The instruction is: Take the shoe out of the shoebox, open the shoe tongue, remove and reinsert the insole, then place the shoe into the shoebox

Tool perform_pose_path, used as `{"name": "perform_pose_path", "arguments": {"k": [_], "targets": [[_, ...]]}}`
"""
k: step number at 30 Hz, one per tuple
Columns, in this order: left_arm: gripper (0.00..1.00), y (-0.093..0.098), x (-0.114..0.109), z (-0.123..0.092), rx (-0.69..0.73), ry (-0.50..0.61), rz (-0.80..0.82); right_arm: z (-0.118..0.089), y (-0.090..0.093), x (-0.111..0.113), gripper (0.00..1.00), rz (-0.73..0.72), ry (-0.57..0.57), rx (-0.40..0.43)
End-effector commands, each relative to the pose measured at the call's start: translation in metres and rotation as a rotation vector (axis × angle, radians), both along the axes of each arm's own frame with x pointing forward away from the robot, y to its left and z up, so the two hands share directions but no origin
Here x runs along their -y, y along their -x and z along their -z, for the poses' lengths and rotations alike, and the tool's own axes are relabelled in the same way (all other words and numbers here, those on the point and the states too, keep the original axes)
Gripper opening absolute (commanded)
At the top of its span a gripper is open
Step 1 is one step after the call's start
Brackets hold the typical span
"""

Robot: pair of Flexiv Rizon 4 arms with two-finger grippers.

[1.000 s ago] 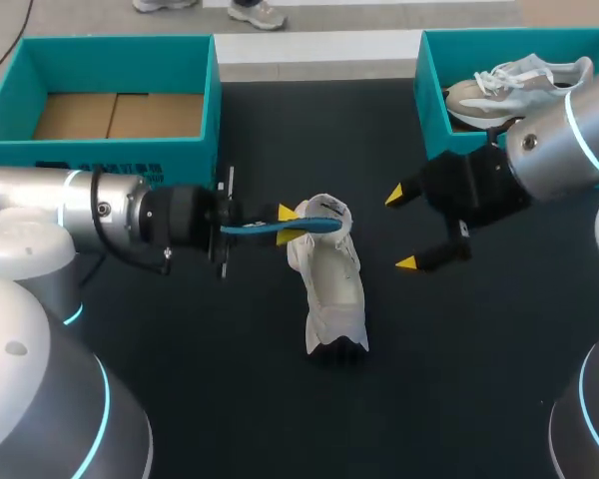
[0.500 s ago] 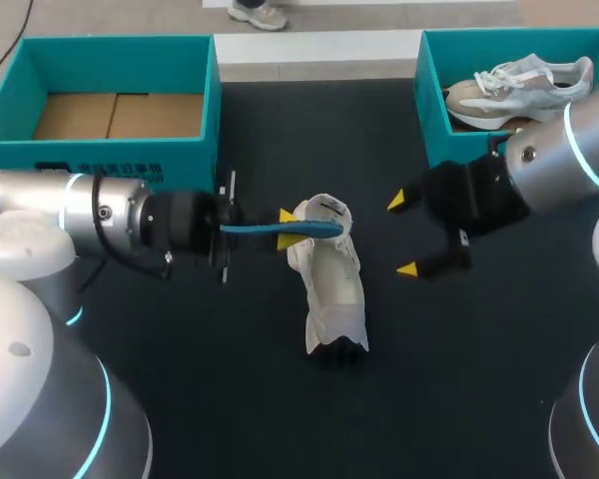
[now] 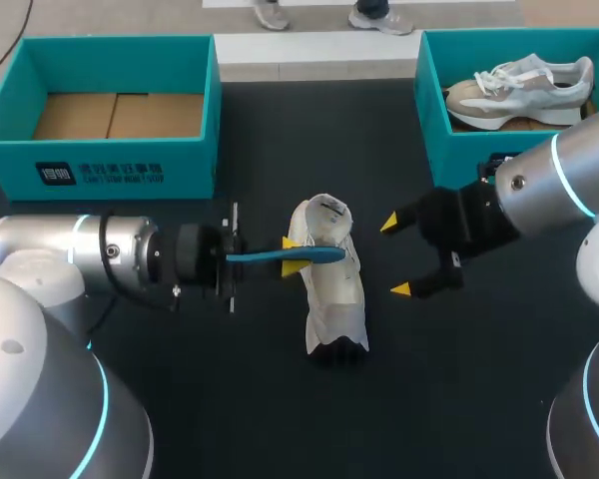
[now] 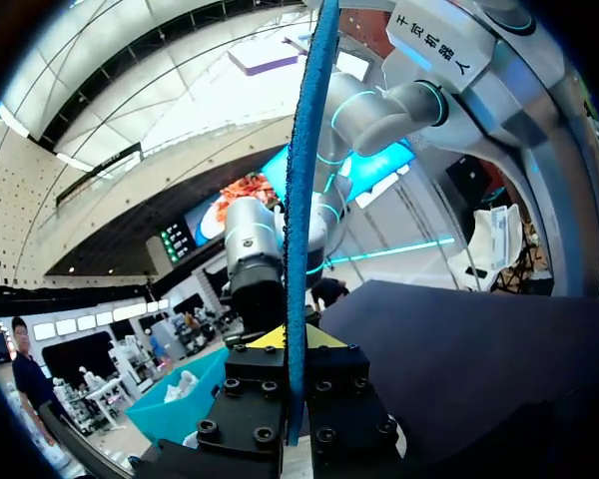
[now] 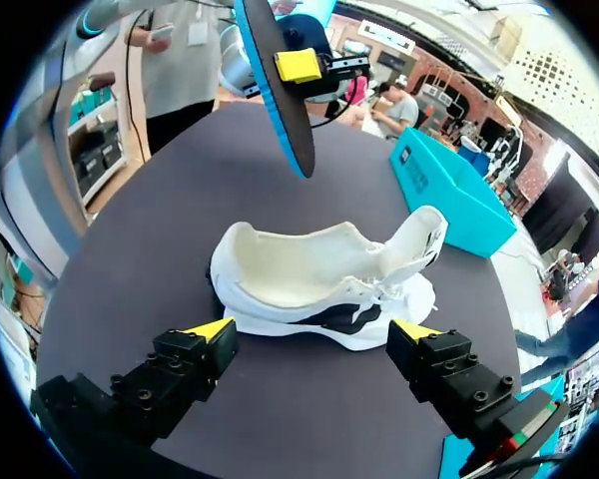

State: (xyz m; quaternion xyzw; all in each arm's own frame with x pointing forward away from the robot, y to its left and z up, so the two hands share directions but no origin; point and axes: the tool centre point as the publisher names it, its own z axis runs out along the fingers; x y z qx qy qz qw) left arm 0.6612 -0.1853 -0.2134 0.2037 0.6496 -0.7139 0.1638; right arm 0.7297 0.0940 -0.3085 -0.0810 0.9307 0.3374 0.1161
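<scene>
A white shoe (image 3: 335, 289) lies on the black table with its tongue pulled up and its opening bare; it also shows ahead of my right gripper (image 5: 314, 329) as the shoe (image 5: 319, 279). My left gripper (image 3: 294, 255) is shut on a blue insole (image 3: 280, 255), held on edge above the shoe's tongue end. In the left wrist view the insole (image 4: 301, 190) runs straight out from between the shut fingers (image 4: 280, 337). My right gripper (image 3: 395, 257) stands open just right of the shoe, touching nothing. The insole (image 5: 280, 90) hangs above the shoe's far side.
An empty teal shoebox (image 3: 120, 170) with a cardboard floor stands at the back left. A second teal shoebox (image 3: 447, 140) at the back right holds a beige and white shoe (image 3: 524, 85).
Both grippers have shifted toward the table's near side. The left one carried the insole with it, and the right one has come slightly closer to the shoe. The shoe has stayed put.
</scene>
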Motion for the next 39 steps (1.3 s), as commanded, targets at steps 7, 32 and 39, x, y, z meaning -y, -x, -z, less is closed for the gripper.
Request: {"name": "perform_pose_path", "arguments": {"k": [7,32,39], "targets": [[0.0,0.014,0.01,0.012,0.007,0.001,-0.053,0.018,-0.009,-0.01,1.0,-0.025,-0.016,-0.002],[0.0,0.006,0.016,0.022,0.004,-0.024,-0.128,0.026,-0.006,-0.015,1.0,-0.038,0.097,0.06],[0.0,0.006,0.016,0.022,0.004,-0.024,-0.128,0.026,-0.006,-0.015,1.0,-0.038,0.097,0.06]]}}
